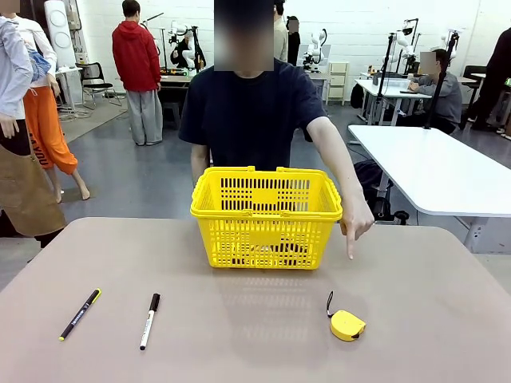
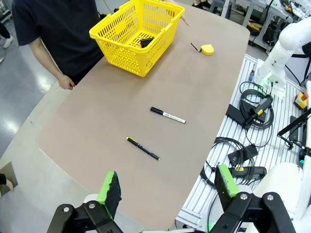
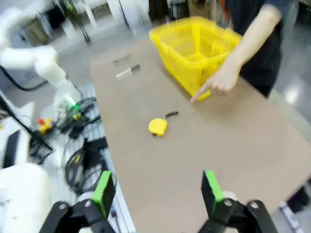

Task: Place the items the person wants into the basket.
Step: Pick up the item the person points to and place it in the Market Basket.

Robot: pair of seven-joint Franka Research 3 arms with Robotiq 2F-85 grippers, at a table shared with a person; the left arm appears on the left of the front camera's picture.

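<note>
The yellow basket stands at the table's far middle, in front of the person; a dark object lies inside it. A small yellow tape measure with a black strap lies front right on the table. The person's hand points a finger down toward it, just right of the basket. In the right wrist view the tape measure lies well ahead of my open right gripper. My left gripper is open too, held high above the table's edge, far from the basket.
A black pen and a white pen with a black cap lie on the front left of the table. Cables and black boxes lie on the rail beside the table's edge. Another white table stands back right, with people farther off.
</note>
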